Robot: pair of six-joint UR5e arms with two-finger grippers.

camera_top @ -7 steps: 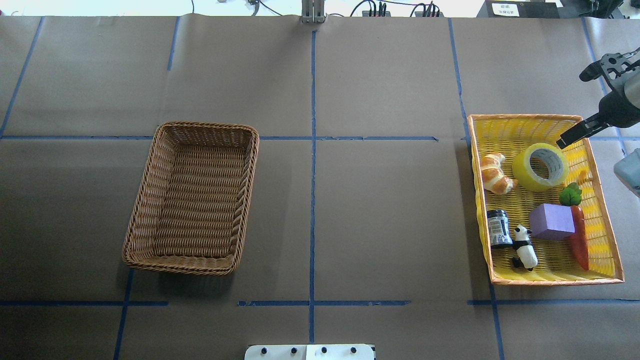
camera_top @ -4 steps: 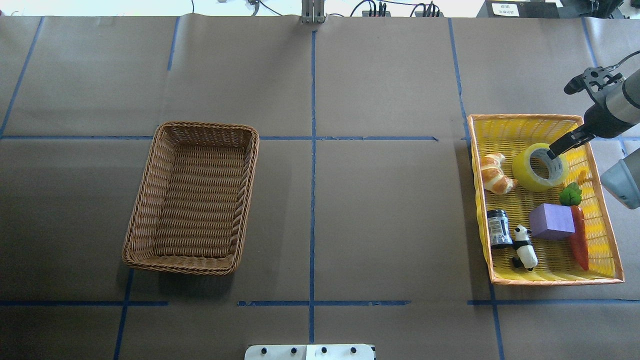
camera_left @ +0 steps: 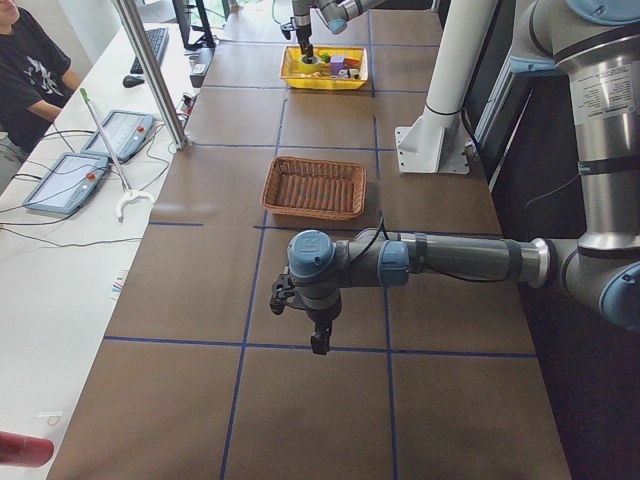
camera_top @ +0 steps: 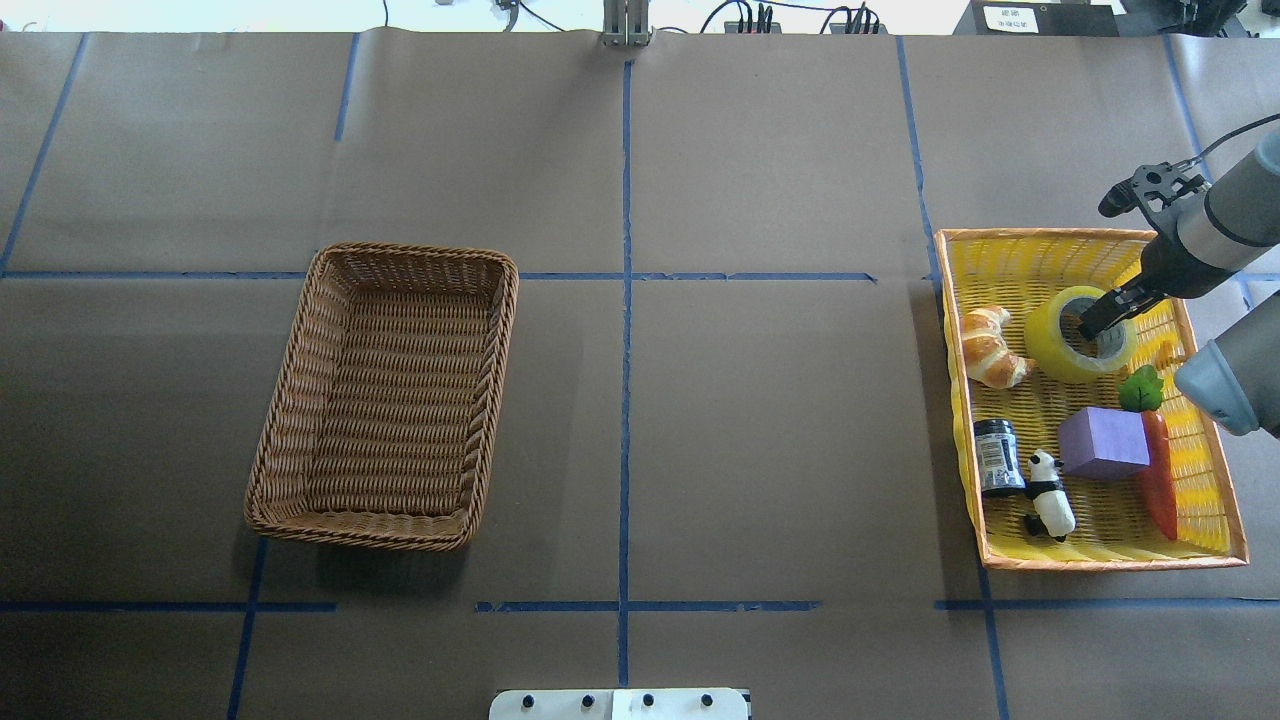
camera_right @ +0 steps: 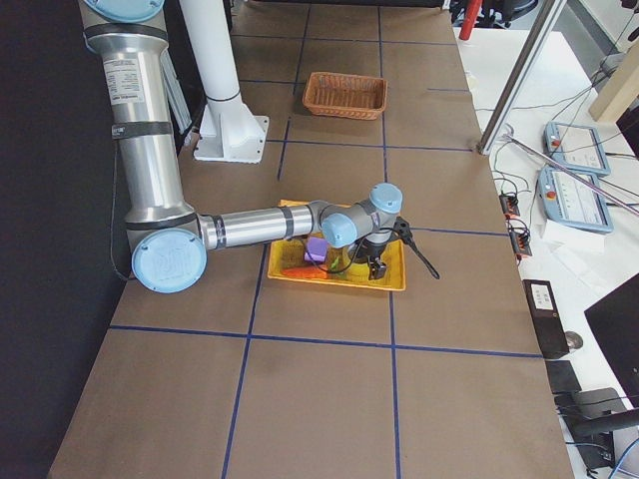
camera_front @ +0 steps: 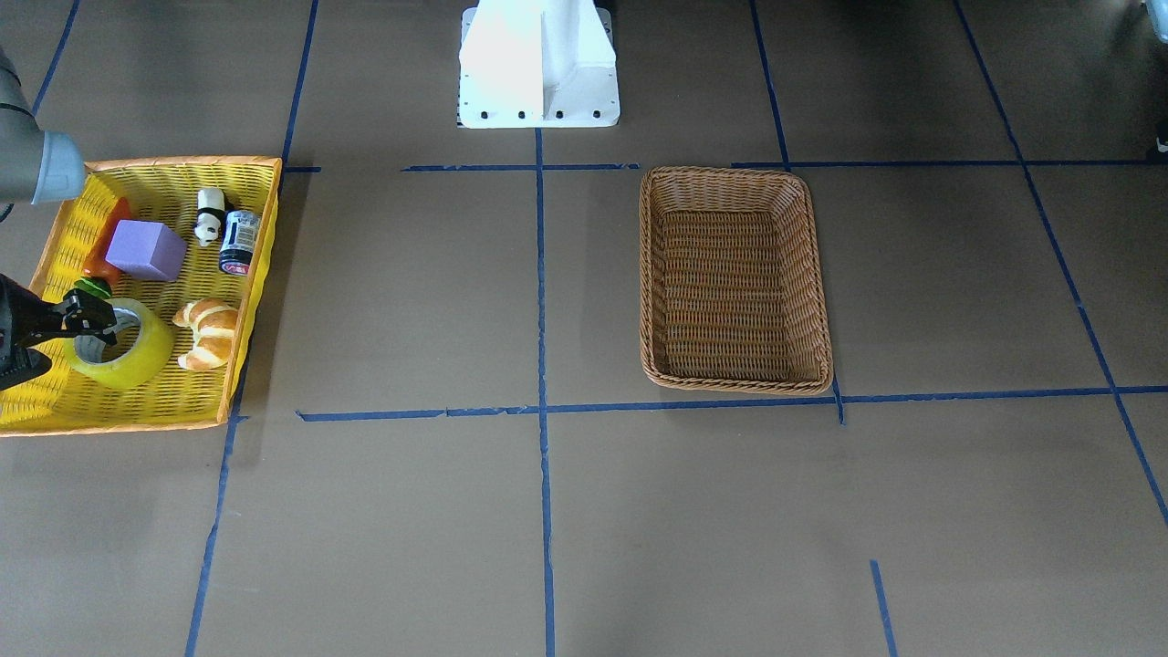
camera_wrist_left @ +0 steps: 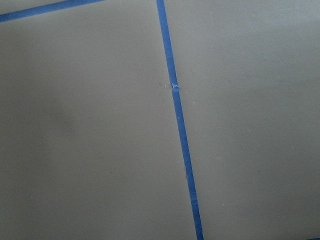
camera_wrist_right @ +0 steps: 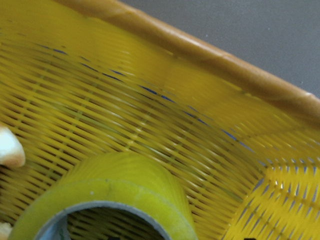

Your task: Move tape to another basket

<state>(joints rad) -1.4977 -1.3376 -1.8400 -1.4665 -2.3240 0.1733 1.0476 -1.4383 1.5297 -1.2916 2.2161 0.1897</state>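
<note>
the right end effector (camera_top: 1092, 322), its jaws still nearly wide open, has dipped from the yellow basket's (camera_top: 1050, 234) rim into the tape's (camera_top: 1045, 345) core there, a grasp seemingly imminent.

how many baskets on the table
2: the brown wicker basket left of centre in the overhead view, and the yellow basket at its right edge, holding the tape.

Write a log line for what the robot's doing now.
right gripper: at tape core | tape: in yellow basket | wicker basket: no tape yet
</note>
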